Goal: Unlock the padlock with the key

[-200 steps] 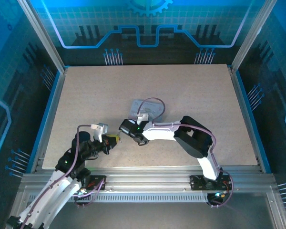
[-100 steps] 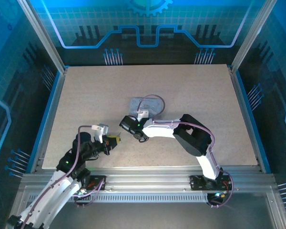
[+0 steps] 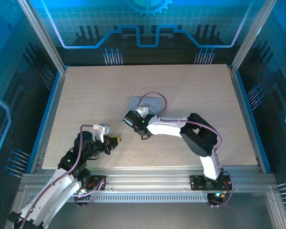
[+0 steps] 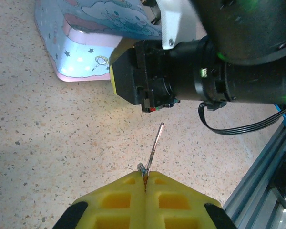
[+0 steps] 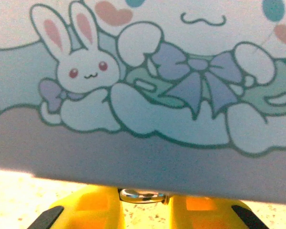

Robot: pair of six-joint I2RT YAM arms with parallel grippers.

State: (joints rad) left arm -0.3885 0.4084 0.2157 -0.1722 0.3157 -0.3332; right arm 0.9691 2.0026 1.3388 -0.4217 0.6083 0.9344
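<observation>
The key [image 4: 154, 148] is a thin metal sliver sticking out of my left gripper [image 4: 145, 175], which is shut on it well above the table. In the top view, that left gripper [image 3: 117, 139] sits a short way left of and below my right gripper [image 3: 128, 119]. The padlock [image 5: 143, 195] shows as a shiny shackle loop under the front edge of the pale tin [image 5: 148, 95]. My right gripper [image 5: 143, 204] has its yellow fingers closed against both ends of that loop. The padlock's body is hidden.
The pale tin [image 3: 150, 102] with a bunny print lies mid-table, just behind the right gripper, and appears in the left wrist view as the tin [image 4: 81, 52]. The right arm's black wrist [image 4: 219, 71] and its cable hang close in front of the key tip. An aluminium rail [image 4: 271, 176] runs at the near right.
The right gripper's jaws have closed in around the padlock's shackle. The right arm has shifted slightly up and right. The left gripper has held still with the key.
</observation>
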